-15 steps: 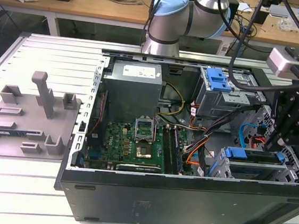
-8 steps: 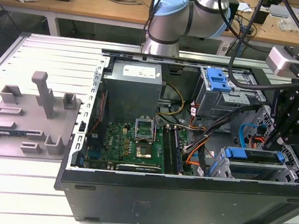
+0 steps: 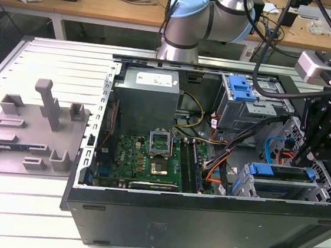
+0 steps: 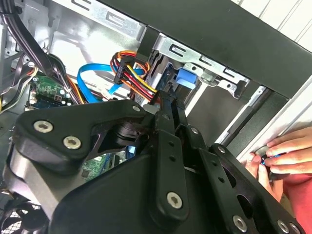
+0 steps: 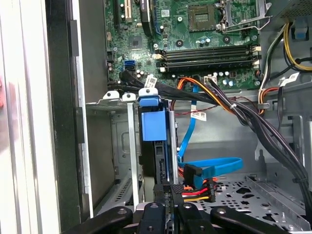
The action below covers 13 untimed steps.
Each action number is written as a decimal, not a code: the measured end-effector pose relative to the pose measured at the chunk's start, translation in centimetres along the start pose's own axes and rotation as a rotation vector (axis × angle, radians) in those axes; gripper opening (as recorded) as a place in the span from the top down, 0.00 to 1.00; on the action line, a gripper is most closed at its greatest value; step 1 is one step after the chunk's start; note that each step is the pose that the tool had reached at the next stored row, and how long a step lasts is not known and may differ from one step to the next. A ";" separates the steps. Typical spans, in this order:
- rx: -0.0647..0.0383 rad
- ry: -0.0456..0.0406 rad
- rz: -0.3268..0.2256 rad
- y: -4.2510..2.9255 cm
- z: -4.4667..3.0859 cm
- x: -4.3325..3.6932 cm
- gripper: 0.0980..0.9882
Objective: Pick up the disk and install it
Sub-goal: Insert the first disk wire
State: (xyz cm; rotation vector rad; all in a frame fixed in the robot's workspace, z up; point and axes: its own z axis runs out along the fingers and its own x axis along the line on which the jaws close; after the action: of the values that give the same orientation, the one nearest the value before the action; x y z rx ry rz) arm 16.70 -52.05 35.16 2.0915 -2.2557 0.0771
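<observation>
While the count is short, here it is: one disk (image 3: 280, 171), one gripper (image 3: 324, 138), one computer case (image 3: 202, 222), one motherboard (image 3: 144, 157), one power supply (image 3: 146, 95), one person's two hands. Exterior view: disk sits on edge in the bay at 4 o'clock from the motherboard, gripper just beside it at its 2 o'clock; grey cage with the blue latch (image 3: 241, 87) at 1 o'clock. Disk looks like a thin slab, dark edge, blue plastic rail and tab (image 5: 153, 124) on the end. Gripper (image 5: 168, 189) is right at the disk's edge; it's nearly shut, looks clamped.
</observation>
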 end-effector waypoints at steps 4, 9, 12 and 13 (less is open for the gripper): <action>0.000 0.0000 0.000 0.06 0.06 0.01 0.93; 0.000 0.0000 0.000 0.06 0.07 0.01 0.93; 0.000 0.0000 0.000 0.06 0.23 -0.01 0.93; 0.000 0.0000 0.000 0.06 0.26 -0.01 0.93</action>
State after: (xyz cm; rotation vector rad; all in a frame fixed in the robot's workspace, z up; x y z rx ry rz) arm 16.64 -52.06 34.90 2.0915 -2.2557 0.0771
